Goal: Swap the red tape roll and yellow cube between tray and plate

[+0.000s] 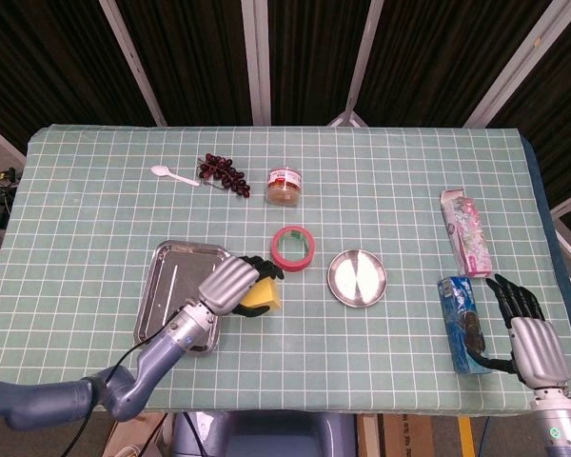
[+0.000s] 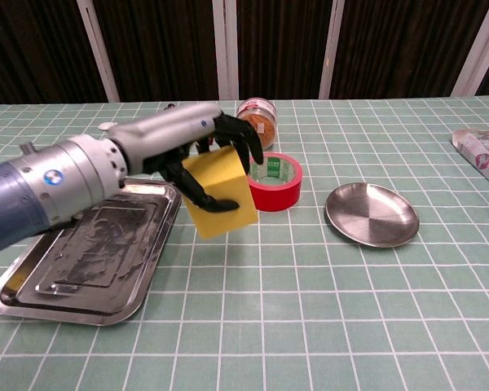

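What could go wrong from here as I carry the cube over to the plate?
The left hand holds the yellow cube tilted, pinched at its upper part, so it might slip out. The red tape roll stands on the table between the tray and the plate, close beside the cube; a low pass could knock it. The plate is shallow, so a dropped cube may tumble off.

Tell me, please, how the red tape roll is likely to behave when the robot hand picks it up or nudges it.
The red tape roll lies flat on its side face, so a nudge should slide it rather than roll it. Its thick wound wall suggests it is stiff. The open centre probably gives fingers an easy purchase; tipped on edge, it could roll away.
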{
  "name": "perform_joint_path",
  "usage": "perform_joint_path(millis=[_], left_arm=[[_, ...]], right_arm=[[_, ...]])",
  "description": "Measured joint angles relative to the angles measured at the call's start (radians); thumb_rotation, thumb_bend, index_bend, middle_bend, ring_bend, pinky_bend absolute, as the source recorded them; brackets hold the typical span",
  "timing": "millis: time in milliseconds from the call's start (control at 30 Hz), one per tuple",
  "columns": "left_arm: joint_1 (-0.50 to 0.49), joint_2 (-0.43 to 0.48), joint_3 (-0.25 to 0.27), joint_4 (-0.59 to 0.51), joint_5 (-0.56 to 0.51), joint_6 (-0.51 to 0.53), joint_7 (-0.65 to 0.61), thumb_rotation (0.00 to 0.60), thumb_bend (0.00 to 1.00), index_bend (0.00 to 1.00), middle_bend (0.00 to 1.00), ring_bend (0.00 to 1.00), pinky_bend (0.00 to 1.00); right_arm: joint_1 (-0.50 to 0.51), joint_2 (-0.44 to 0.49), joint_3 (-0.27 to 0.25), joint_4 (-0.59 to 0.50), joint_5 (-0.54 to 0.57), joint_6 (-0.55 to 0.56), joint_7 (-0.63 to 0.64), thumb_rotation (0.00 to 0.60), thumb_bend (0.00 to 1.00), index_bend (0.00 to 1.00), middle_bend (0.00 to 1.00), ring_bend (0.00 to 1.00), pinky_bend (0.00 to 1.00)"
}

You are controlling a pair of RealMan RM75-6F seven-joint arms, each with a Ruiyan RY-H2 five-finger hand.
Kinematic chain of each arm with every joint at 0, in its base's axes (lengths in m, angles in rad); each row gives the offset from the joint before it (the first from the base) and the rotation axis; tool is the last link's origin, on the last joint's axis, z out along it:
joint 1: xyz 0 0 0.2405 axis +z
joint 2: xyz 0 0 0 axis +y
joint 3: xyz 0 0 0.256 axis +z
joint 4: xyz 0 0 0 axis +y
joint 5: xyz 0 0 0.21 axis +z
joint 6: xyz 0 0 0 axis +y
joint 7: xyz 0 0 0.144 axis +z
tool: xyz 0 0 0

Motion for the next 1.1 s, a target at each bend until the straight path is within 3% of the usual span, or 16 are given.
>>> perform_joint_path(millis=[167, 300, 400, 533, 833, 1100], left_arm=[[-0.035, -0.078, 0.002, 0.066, -0.057, -0.060, 0.068, 0.600, 0.34, 0.35, 0.33, 0.29, 0.40], [-0.050, -0.109, 0.008, 0.098, -0.098, -0.101, 0.095, 0.600, 0.13, 0.30, 0.20, 0.12, 0.14], [-0.058, -0.110, 0.010, 0.096, -0.141, -0.135, 0.118, 0.600, 0.00, 0.23, 0.10, 0.01, 0.01], [-0.066, -0.096, 0.000, 0.066, -0.196, -0.146, 0.183, 0.600, 0.00, 0.19, 0.01, 0.00, 0.00], [-0.083, -0.024, -0.065, -0.101, -0.284, -0.078, 0.312, 0.600, 0.00, 0.19, 0.00, 0.00, 0.00], [-0.159, -0.029, -0.142, 0.005, -0.350, -0.103, 0.330, 0.600, 0.00, 0.19, 0.00, 0.00, 0.00]], right_arm=[[-0.006, 0.009, 0.007, 0.002, 0.004, 0.004, 0.016, 0.600, 0.00, 0.02, 0.00, 0.00, 0.00], [-0.009, 0.014, 0.010, 0.003, 0.008, 0.001, 0.030, 0.600, 0.00, 0.02, 0.00, 0.00, 0.00], [-0.010, 0.019, 0.012, 0.003, 0.012, -0.003, 0.040, 0.600, 0.00, 0.02, 0.00, 0.00, 0.00], [-0.015, 0.021, 0.022, 0.005, 0.018, 0.005, 0.044, 0.600, 0.00, 0.02, 0.00, 0.00, 0.00], [-0.026, 0.020, 0.036, 0.007, 0.038, 0.017, 0.021, 0.600, 0.00, 0.02, 0.00, 0.00, 0.00], [-0.020, 0.011, 0.050, 0.027, 0.096, -0.014, -0.014, 0.600, 0.00, 0.02, 0.00, 0.00, 0.00]])
